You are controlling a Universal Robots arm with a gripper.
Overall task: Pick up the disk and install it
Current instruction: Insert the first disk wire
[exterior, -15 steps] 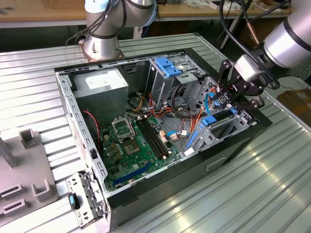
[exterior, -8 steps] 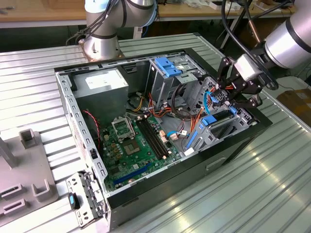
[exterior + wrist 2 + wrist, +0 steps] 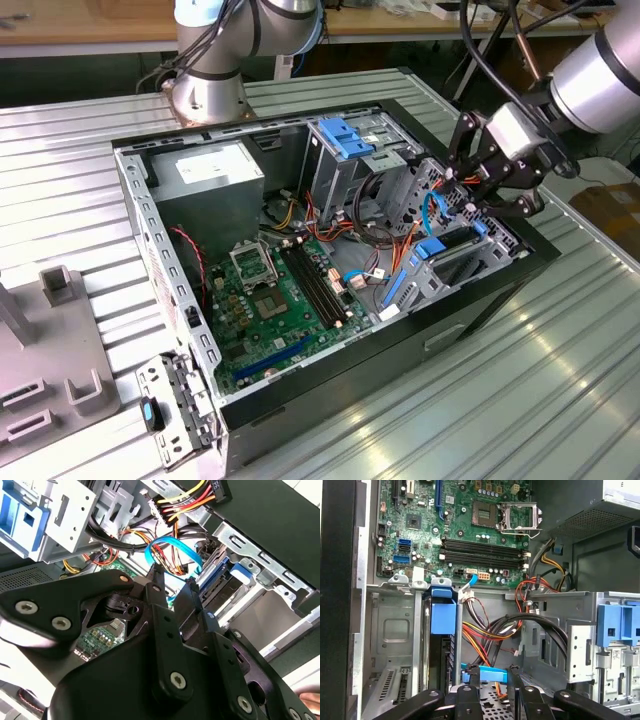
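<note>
The disk (image 3: 450, 253), a dark slab with a bright blue carrier tab, stands on edge in the metal drive bay at the open computer case's front corner, on the exterior view's right. In the first wrist view the disk's blue tab (image 3: 443, 617) sits between the bay's rails; in the second wrist view the blue carrier (image 3: 239, 572) shows in the same bay. My gripper (image 3: 468, 195) hovers just above that bay, beside the disk and not touching it. Its two black fingers stand apart in both wrist views (image 3: 174, 586) (image 3: 492, 677), with nothing held; a blue cable (image 3: 172, 547) loops beyond them.
The case (image 3: 480, 305) lies open on a ribbed metal table (image 3: 560, 400), showing the green motherboard (image 3: 270, 300) and power supply (image 3: 205, 175). A light-blue bracket (image 3: 345, 138) tops the rear cage. Bundled wires (image 3: 490, 630) crowd the bay. A second arm's base (image 3: 205, 95) stands behind; a grey fixture (image 3: 60, 370) lies left.
</note>
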